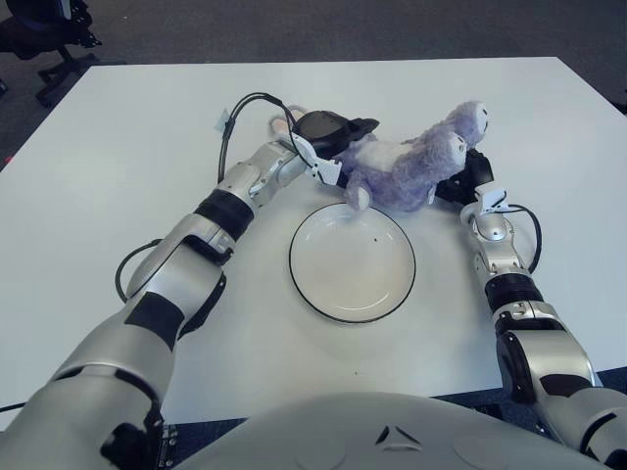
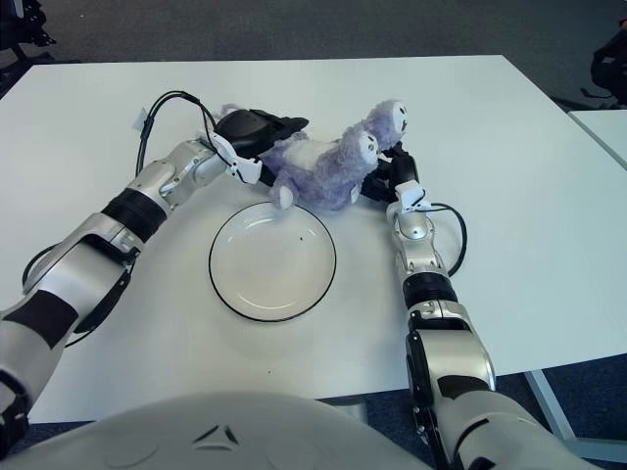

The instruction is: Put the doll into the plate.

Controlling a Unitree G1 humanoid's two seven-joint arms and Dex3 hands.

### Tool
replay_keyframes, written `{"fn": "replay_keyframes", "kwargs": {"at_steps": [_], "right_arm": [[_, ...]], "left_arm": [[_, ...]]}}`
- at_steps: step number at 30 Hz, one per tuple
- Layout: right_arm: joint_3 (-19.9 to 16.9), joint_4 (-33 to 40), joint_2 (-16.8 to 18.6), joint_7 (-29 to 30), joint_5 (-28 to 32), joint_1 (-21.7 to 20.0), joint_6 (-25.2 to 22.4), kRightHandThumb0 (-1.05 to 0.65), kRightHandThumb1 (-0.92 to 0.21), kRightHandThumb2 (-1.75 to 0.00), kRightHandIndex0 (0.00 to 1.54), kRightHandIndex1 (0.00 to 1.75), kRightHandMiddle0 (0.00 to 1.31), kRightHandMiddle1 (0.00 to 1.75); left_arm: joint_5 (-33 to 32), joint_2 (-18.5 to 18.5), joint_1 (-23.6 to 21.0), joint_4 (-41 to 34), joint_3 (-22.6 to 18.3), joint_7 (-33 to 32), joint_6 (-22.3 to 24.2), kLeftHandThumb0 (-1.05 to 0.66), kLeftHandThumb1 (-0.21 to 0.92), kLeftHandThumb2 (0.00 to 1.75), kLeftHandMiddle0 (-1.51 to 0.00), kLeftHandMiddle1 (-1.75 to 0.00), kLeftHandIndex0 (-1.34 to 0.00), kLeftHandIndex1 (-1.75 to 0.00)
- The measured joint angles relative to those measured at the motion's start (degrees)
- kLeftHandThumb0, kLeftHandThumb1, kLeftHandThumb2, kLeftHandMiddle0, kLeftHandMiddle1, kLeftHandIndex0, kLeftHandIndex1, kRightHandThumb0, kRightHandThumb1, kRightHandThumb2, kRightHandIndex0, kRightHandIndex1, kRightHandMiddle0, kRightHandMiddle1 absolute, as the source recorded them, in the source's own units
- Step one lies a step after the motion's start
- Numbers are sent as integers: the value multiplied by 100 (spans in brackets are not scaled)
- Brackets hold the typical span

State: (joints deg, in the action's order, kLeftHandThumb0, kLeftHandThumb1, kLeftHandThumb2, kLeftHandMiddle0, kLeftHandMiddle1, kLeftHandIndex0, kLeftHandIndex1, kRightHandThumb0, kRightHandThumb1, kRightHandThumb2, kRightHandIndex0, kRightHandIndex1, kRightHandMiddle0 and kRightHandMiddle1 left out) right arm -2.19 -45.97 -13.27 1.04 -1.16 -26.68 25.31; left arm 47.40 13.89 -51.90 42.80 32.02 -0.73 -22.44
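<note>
A purple plush doll (image 1: 402, 166) lies just behind the far rim of a white plate with a dark edge (image 1: 353, 269), between my two hands. One of its front paws hangs over the plate's far rim. My left hand (image 1: 331, 132) is at the doll's left end with dark fingers still spread open. From the right, my right hand (image 1: 462, 181) holds the doll under its two round feet. Most of the right hand's fingers are hidden by the plush. The doll (image 2: 318, 162) shows the same way in the right eye view.
The white table (image 1: 118, 147) stretches wide on all sides of the plate. A black cable (image 1: 235, 108) loops off my left wrist. An office chair (image 1: 39, 29) stands on the floor beyond the table's far left corner.
</note>
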Motion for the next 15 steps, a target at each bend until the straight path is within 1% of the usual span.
{"fn": "replay_keyframes", "kwargs": {"at_steps": [6, 12, 15], "right_arm": [[-6, -114, -36, -52, 5, -47, 70, -40, -59, -95, 88, 175, 41, 175], [-6, -176, -39, -73, 5, -82, 101, -40, -59, -95, 88, 175, 41, 175], [-10, -205, -54, -75, 5, -85, 121, -40, -59, -95, 88, 175, 41, 175]], "left_arm": [[-22, -176, -110, 334, 8, -124, -18, -67, 88, 0, -51, 0, -30, 0], [-23, -246, -187, 500, 21, -185, -39, -67, 88, 0, -51, 0, -30, 0], [-44, -399, -329, 864, 49, -249, -39, -67, 88, 0, -52, -1, -30, 0]]}}
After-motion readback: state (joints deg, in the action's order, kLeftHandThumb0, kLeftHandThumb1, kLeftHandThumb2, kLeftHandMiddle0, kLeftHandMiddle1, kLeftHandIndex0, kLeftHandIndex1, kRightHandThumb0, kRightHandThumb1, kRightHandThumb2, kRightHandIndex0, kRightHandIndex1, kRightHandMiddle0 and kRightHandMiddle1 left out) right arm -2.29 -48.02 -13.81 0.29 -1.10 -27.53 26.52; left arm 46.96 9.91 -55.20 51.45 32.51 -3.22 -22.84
